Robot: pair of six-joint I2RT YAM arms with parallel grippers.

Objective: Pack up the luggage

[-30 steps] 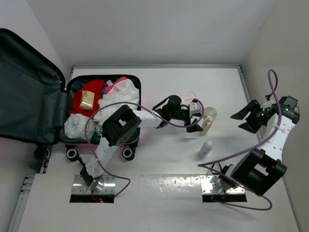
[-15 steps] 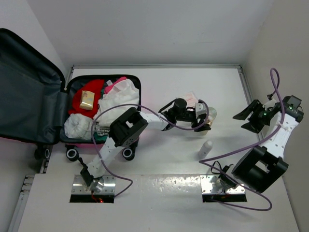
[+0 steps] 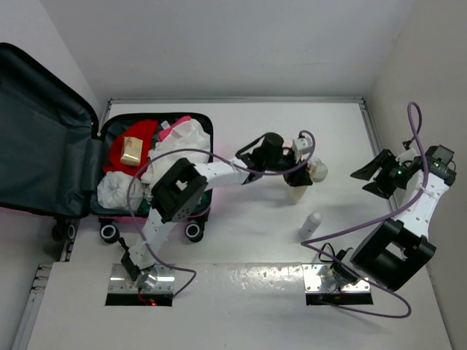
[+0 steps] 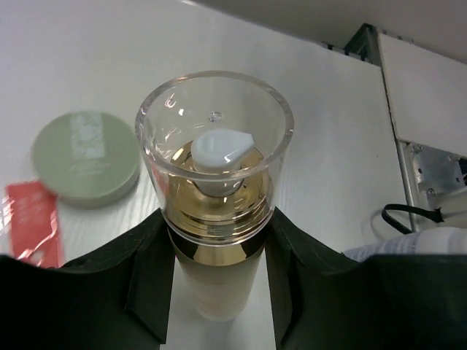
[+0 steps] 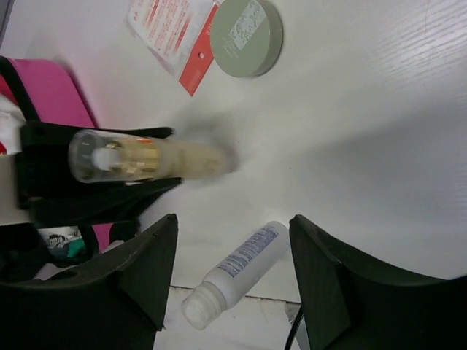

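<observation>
Where the overhead view takes in the whole table [image 3: 336, 124], the luggage [image 3: 44, 138] lies open at the far left, its dark-lined lid folded out to the left and its pink tub heaped with white clothing [image 3: 175, 149], a red cloth [image 3: 139, 135] and a small gold box [image 3: 131, 149]. The left arm stretches out past the suitcase to the middle of the table, where the left gripper [image 3: 300, 176] sits on a lotion bottle [image 3: 298, 194]. A small white bottle [image 3: 312, 224] stands nearer the arm bases, apart from it. The right gripper [image 3: 370, 180] hangs near the table's right edge, well apart from both bottles. In the left wrist view the lotion bottle [image 4: 215, 292] stands upright between the left gripper [image 4: 217, 240] — clear cap, gold collar, cream body. The black fingers [image 4: 149, 270] press against it on either side just below the collar, clamped on it. A round green tin [image 4: 86, 157] rests on the table behind and to the left, with a red packet [image 4: 29, 222] just beside it. In the right wrist view the right gripper [image 5: 233, 219] has its fingers [image 5: 124, 281] spread apart, nothing between them. Beyond them the small white bottle [image 5: 237, 273] stands upright. The lotion bottle [image 5: 149, 159] sits in the other arm's dark fingers, and the green tin [image 5: 246, 27] and red packet [image 5: 171, 33] lie side by side. A pink edge of the luggage [image 5: 51, 91] shows at the left.
</observation>
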